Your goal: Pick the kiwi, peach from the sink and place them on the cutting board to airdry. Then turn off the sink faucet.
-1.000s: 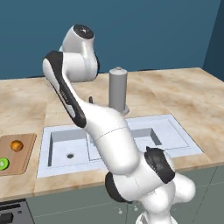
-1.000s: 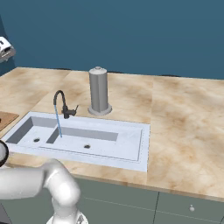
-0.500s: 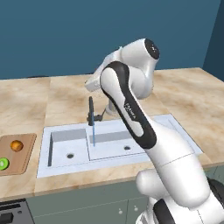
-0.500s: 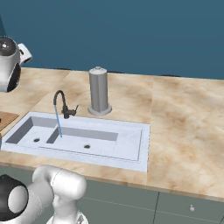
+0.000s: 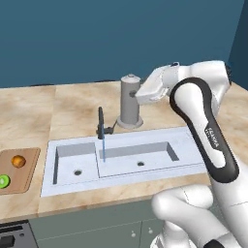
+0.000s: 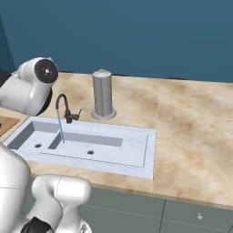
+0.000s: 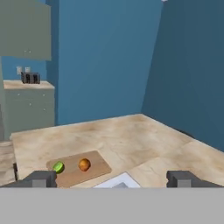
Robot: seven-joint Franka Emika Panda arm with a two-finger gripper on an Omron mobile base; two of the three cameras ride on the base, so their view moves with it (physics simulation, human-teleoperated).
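Round kiwi (image 5: 4, 181) and peach (image 5: 18, 161) top flat wooden cutting board (image 5: 26, 175).

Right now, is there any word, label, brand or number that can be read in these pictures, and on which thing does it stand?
One small dark marking on the white forearm of the robot arm, in the left base view: it reads FRANKA.
Nothing written on the cutting board, the sink, the faucet or the grey cylinder.
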